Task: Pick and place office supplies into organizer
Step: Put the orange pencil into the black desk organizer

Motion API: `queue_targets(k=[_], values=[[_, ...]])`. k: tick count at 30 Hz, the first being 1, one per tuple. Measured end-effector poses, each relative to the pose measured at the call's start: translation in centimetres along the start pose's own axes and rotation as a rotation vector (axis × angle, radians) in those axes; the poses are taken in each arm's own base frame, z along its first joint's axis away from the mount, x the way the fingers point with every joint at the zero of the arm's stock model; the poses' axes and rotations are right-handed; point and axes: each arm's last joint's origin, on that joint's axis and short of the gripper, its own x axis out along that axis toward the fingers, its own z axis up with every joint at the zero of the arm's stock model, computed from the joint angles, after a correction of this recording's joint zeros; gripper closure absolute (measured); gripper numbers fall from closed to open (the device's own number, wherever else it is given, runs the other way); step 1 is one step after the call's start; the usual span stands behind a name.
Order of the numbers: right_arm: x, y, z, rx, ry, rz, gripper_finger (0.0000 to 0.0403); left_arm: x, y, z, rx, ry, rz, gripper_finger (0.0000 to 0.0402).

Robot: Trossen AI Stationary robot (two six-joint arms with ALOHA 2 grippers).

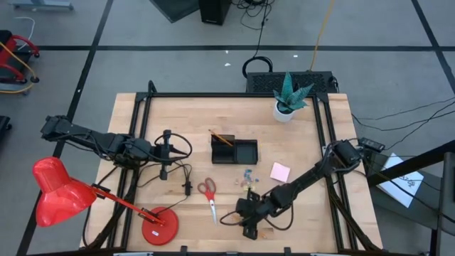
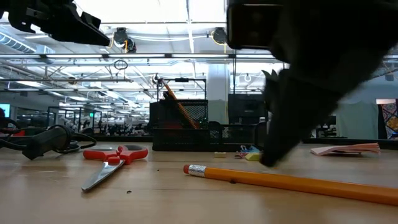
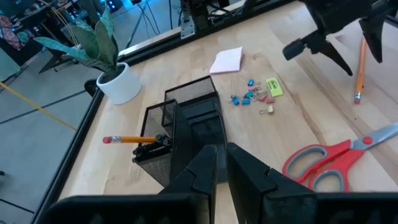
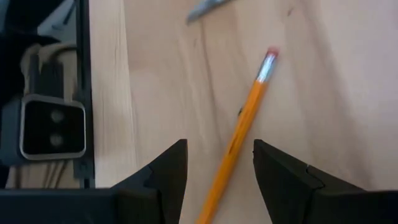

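Observation:
An orange pencil [image 4: 239, 137] lies flat on the table near its front edge, eraser end toward the scissors. My right gripper [image 4: 217, 171] is open just above it, one finger on each side of the shaft without touching; it also shows in the high view [image 1: 249, 215]. The black organizer [image 1: 233, 151] stands mid-table with another pencil [image 3: 130, 139] leaning in its taller compartment. The red-handled scissors [image 1: 208, 192], pink sticky pad [image 1: 280, 171], blue clips [image 3: 249, 98] and yellow piece [image 3: 273, 87] lie on the wood. My left gripper [image 3: 222, 171] hovers shut left of the organizer.
A white plant pot [image 1: 286, 108] stands at the far edge. A red desk lamp [image 1: 71, 199] and black cables [image 1: 178, 167] fill the front left. A small camera box [image 4: 53, 127] sits on the table's front rail beside my right gripper.

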Motion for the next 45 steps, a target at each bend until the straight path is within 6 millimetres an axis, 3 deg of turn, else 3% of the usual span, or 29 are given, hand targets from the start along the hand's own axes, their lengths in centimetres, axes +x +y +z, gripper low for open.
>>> queue_targets(k=[11,22,36,45], values=[[1.5,0.9,-2.2,0.041,-0.008,-0.047,0.0229,0.0,0.0,0.2,-0.014,-0.017,0.002,0.0357],[2.4,-0.8,-4.0,0.026,0.096,-0.226,0.0229,0.0,0.0,0.2,-0.030,-0.016,0.001,0.0357],[2.0,-1.9,-4.7,-0.101,0.126,-0.387,0.0230,0.0,0.0,0.2,-0.028,-0.016,0.001,0.0357],[1.8,-2.7,-4.4,-0.060,0.144,-0.429,0.0230,0.0,0.0,0.2,-0.027,-0.015,0.001,0.0357]])
